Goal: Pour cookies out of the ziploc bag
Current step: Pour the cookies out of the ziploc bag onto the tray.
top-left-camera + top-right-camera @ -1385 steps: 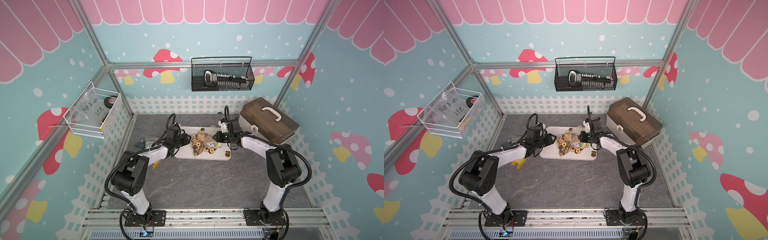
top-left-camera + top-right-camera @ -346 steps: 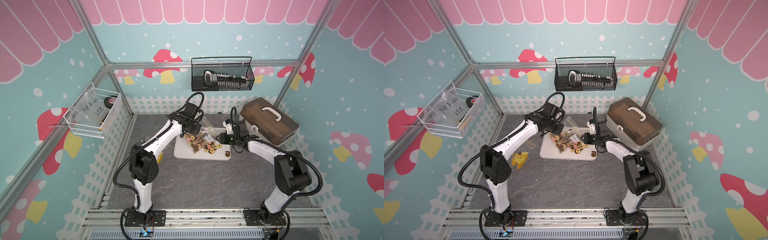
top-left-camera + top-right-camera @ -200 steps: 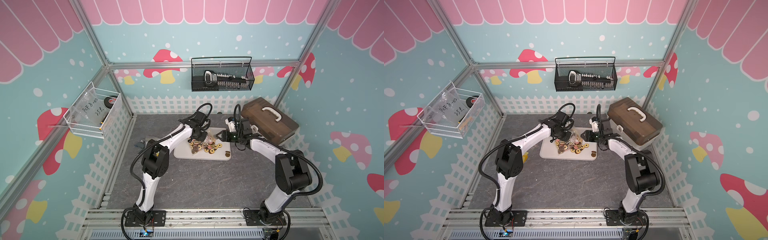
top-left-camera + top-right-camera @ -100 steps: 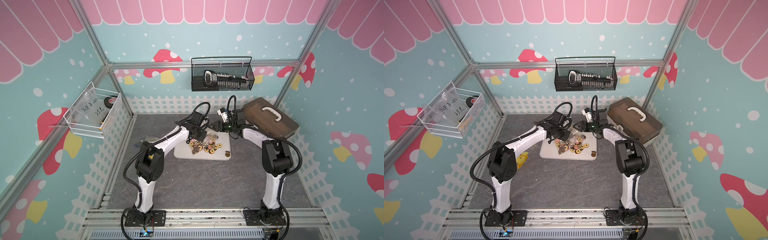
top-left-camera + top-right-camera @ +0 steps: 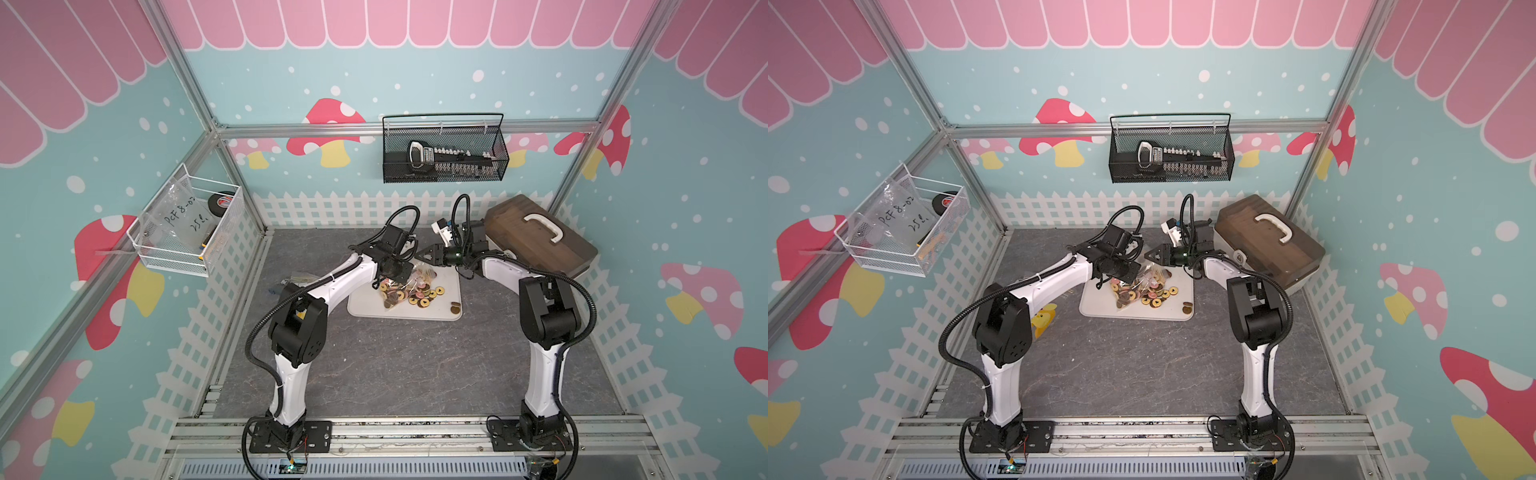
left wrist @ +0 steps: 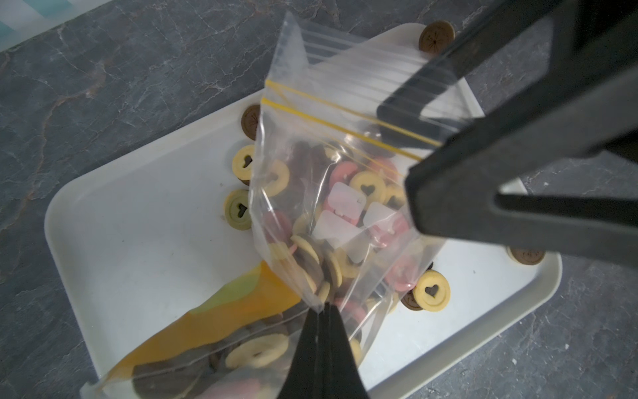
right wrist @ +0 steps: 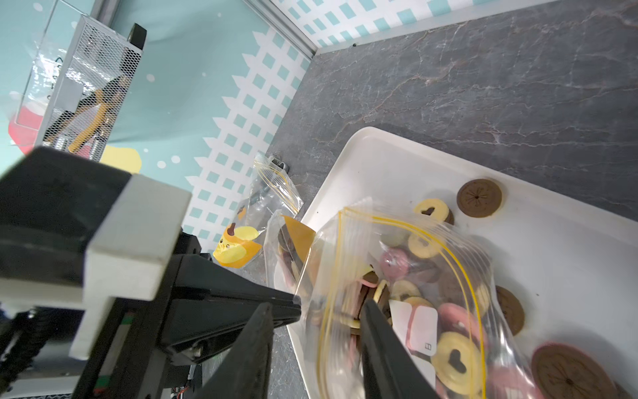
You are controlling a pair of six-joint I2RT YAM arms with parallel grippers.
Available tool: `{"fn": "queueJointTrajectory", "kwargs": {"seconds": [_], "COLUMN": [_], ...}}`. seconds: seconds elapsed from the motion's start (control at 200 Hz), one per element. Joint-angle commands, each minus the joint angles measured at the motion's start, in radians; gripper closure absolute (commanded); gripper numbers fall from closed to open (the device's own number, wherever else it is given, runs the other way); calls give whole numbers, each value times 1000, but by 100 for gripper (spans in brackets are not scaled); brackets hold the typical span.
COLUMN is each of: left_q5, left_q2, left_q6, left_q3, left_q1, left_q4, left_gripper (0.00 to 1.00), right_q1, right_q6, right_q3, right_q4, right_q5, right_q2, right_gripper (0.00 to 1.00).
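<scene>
Left wrist view: left gripper (image 6: 322,305), lower centre, clamped on ziploc bag (image 6: 303,145) corner; cookies (image 6: 367,188) inside, others loose on tray (image 6: 138,214), bare at frame left. Right wrist view: right gripper (image 7: 316,304) jaws apart astride bag's mouth edge.

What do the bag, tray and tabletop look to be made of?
Bag: thin clear plastic film, glossy; creases, contents show through.
Tray: off-white, smooth, likely plastic or melamine; rounded raised rim.
Tabletop: dark grey, matte, veined like stone; possibly printed laminate.

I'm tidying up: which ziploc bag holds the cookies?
The ziploc bag pinched by the left gripper over the white tray; the other bag lies loose by the fence.
</scene>
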Motion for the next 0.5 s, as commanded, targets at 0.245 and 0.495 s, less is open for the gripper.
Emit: {"fn": "queueJointTrajectory", "kwargs": {"seconds": [0.245, 0.495], "left_q5": [-5, 27], "left_q2": [-95, -166], "left_q6": [3, 8], "left_q3": [-74, -158], "left_q1": [4, 10], "left_q4": [93, 174], "left_gripper": [100, 100], "right_q1": [4, -17], "right_q6": [1, -12], "right_q3": [-66, -94], "right_q4": [61, 61], "right_q5": [-15, -37], "right_q2": [-33, -52], "right_gripper": [78, 67]}}
